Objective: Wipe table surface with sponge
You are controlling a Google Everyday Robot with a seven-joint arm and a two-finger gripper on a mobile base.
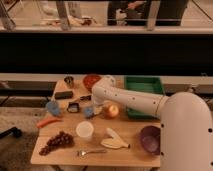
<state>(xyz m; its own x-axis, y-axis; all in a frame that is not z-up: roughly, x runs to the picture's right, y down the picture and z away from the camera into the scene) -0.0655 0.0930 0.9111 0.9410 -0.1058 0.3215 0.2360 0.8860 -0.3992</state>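
Observation:
The sponge (89, 111), a small light-blue block, lies on the table surface (132, 127) left of centre. My white arm reaches in from the lower right. Its gripper (93, 102) hangs just above and behind the sponge, fingers shut. Whether the tips touch or hold the sponge cannot be told, because the wrist hides that spot.
Around the sponge are a small black item (74, 106), a dark-blue lump (53, 107), an orange fruit (111, 110) and a white cup (84, 130). Further off are a carrot (47, 121), grapes (55, 142), a fork (90, 151), a pale yellow piece (114, 140), a purple bowl (150, 138), a green tray (144, 87) and a red bowl (91, 80).

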